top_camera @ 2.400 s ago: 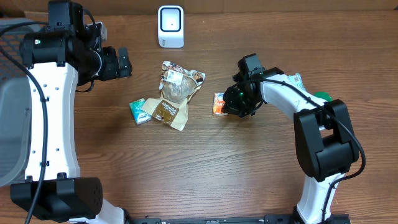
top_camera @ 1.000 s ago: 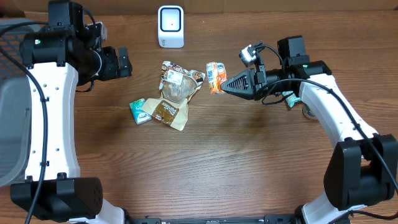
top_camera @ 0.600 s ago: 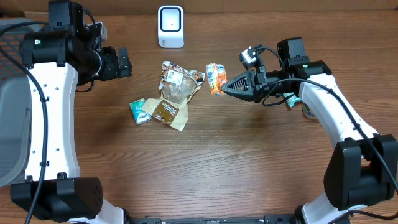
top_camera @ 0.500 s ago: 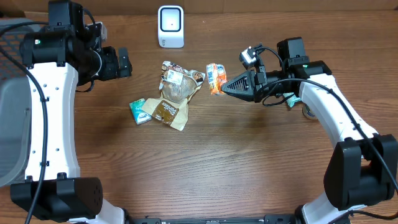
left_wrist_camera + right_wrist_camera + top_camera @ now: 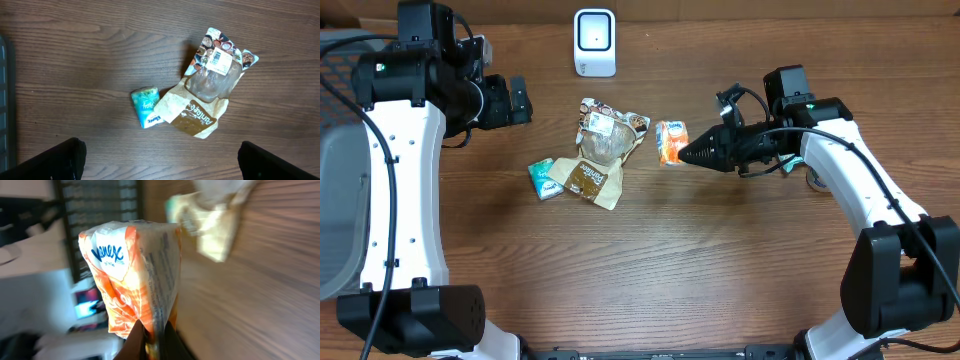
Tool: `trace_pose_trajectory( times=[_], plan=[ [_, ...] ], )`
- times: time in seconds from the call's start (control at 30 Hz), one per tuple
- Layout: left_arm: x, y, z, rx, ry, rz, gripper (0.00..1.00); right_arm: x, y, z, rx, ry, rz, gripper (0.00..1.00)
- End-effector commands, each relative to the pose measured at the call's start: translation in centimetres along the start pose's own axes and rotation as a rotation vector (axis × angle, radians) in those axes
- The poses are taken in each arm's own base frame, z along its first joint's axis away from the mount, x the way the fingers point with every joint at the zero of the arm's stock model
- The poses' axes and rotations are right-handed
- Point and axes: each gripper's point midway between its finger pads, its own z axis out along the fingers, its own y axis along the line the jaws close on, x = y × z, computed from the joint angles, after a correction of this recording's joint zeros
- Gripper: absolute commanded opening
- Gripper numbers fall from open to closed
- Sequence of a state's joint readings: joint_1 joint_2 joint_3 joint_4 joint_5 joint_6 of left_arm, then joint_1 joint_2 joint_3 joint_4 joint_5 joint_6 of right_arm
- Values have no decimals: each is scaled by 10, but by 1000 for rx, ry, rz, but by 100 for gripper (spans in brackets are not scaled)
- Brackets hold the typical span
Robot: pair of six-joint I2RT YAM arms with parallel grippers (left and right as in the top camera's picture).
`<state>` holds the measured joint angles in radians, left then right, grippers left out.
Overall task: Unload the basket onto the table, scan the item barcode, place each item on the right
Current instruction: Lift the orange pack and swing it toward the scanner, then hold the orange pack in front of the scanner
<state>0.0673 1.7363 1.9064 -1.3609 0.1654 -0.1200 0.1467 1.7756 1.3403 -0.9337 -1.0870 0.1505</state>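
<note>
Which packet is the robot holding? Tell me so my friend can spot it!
At the wooden table, find the arm on the robot's right side. Its right gripper pinches a small orange Kleenex tissue pack. It's the only orange one and the only one held; the teal tissue pack lies beside the snack bags.

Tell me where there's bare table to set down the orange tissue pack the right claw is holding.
Widest free patch: the lower half of the table in the overhead view, below the brown packet. Also bare: right of the scanner, above the orange tissue pack. Crowded: the pile around the clear bag and teal pack.
</note>
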Motion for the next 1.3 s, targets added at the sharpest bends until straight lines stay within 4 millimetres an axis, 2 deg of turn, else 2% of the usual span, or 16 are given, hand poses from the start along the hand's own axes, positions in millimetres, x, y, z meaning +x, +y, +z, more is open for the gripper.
trace_pose_trajectory(
  times=[0.0,0.13,0.23,0.3,0.4,0.53,0.57,0.6,0.73,0.9,1.03,1.17,1.27],
  plan=[
    [-5,-5,-8,16,-30,17,99,-11,-34,-10,269,-83,50,4],
    [-5,-6,-8,16,-30,17,100,-22,-46,-32,482,-151,102,4],
    [-5,-5,-8,16,-30,17,100,-34,-35,-55,656,-193,89,4],
    [-5,-6,-8,16,-30,17,100,-46,-21,-69,743,-238,68,4],
    [-5,-6,-8,16,-30,17,100,-74,14,-86,829,-334,-19,4],
    [-5,-5,-8,16,-30,17,100,-124,55,-97,947,-513,-188,4],
    [-5,-6,-8,16,-30,17,100,-150,67,-93,1020,-606,-287,4],
    [-5,-6,-8,16,-30,17,100,-162,71,-88,1063,-642,-346,4],
    [-5,-6,-8,16,-30,17,99,-206,73,-55,1205,-733,-546,4],
    [-5,-5,-8,16,-30,17,100,-253,67,5,1313,-751,-836,4],
    [-5,-6,-8,16,-30,17,100,-279,57,55,1397,-677,-1141,4],
    [-5,-6,-8,16,-30,17,99,-292,40,83,1471,-608,-1318,4],
    [-5,-6,-8,16,-30,17,99,-297,17,99,1542,-493,-1434,4]
  ],
)
